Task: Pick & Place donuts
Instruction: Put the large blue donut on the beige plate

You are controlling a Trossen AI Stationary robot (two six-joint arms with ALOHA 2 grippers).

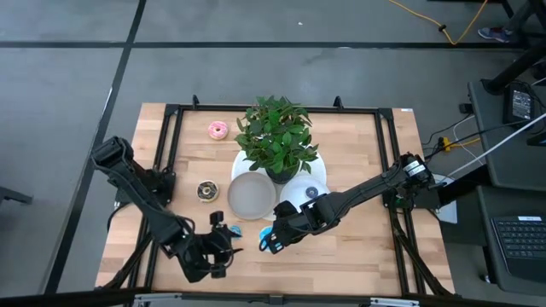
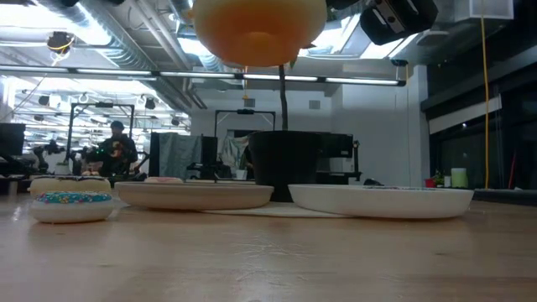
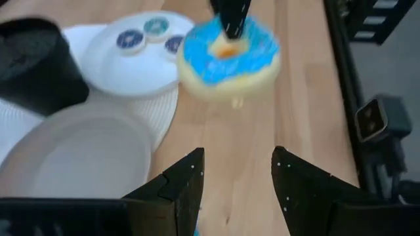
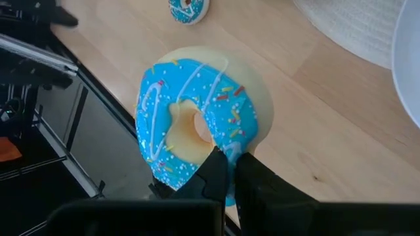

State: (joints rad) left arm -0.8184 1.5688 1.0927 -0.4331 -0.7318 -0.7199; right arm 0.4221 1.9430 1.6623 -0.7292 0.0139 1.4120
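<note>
My right gripper (image 1: 271, 241) is shut on a large blue-iced donut (image 4: 197, 124) near the table's front middle; its pale underside shows high in the low view (image 2: 260, 29). My left gripper (image 3: 237, 162) is open and empty, just to the left of the donut near the front edge (image 1: 215, 254). A mini blue donut (image 1: 232, 228) lies flat on the table between the grippers. A chocolate donut (image 1: 206, 190) and a pink donut (image 1: 217, 130) lie on the table farther back left. Three mini donuts (image 3: 141, 38) lie on the white plate (image 3: 125, 78). My right gripper pinches the blue donut's ring on the side nearest the gripper (image 4: 230, 145) between its two fingers. In the left wrist view one finger (image 3: 230, 23) reaches down at the hole. The fingers slant down from the table's right. The donut hangs tilted, clear of the table.
A grey plate (image 1: 250, 196) and the white plate (image 1: 290, 189) sit mid-table in front of a potted plant (image 1: 277, 136) in a black pot (image 3: 33, 59). A black frame (image 1: 171, 111) runs along the table's edges. Bare wood lies along the front right.
</note>
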